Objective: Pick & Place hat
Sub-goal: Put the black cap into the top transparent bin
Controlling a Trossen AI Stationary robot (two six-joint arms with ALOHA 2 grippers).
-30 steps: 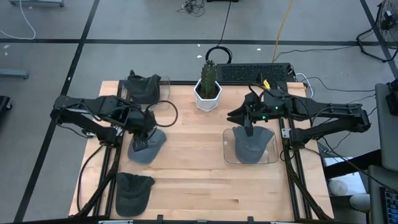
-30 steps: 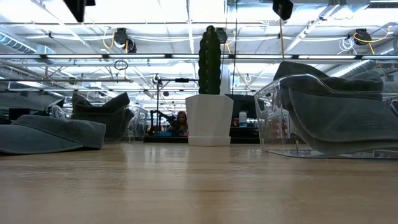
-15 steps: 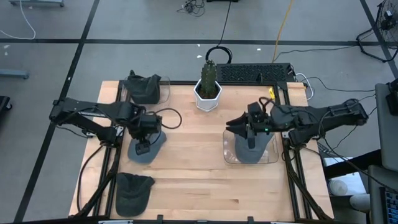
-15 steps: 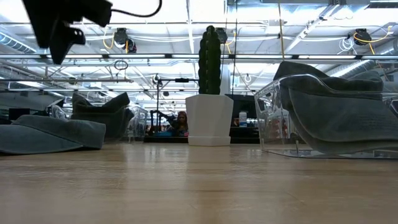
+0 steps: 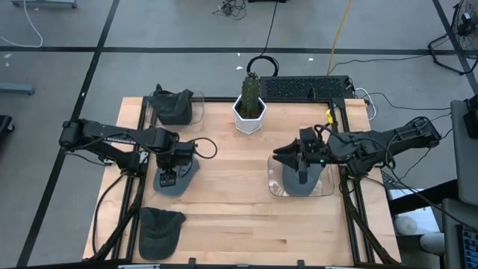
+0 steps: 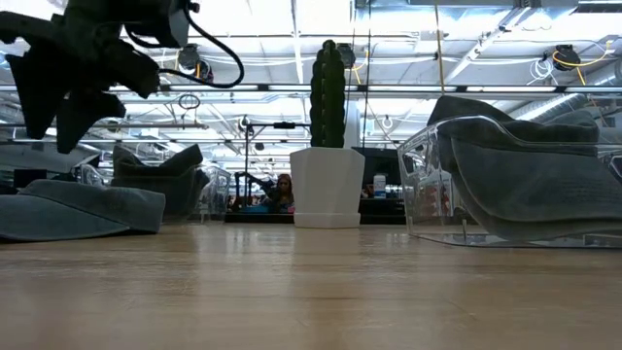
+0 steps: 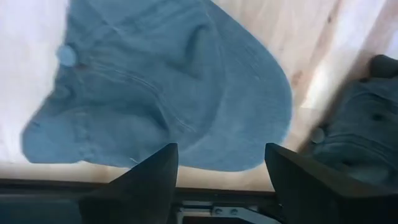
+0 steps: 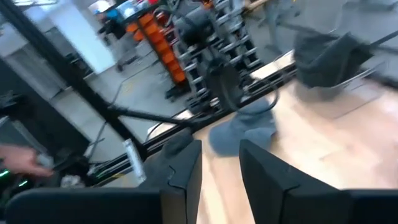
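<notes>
On the pale wooden surface (image 5: 231,187), a soft grey-blue denim cap (image 5: 176,173) lies flat near the left edge, about midway between the far and near edges. The left pincer (image 5: 170,166) hangs directly above it, pointing down. In the left wrist view its two dark fingers (image 7: 149,177) stand spread, with the cap's crown and brim filling the gap between them, and nothing is pinched yet. That pose suits a straight descent onto the crown, so I judge this cap to be the one about to be picked.

A second grey cap (image 5: 160,228) lies at the near left corner, and a third dark grey cap (image 5: 171,104) sits in a clear holder at the far left corner. They look like stock waiting their turn.

Near the right edge, a clear plastic tray (image 5: 278,183) already holds a grey hat (image 5: 308,176), probably a completed placement. The right pincer (image 5: 293,158) is poised over this tray with its fingers (image 8: 180,171) parted and empty, apparently free of the hat below.

A green cactus in a white pot (image 5: 250,104) stands at the middle of the far edge, clear of both arms' working zones.
</notes>
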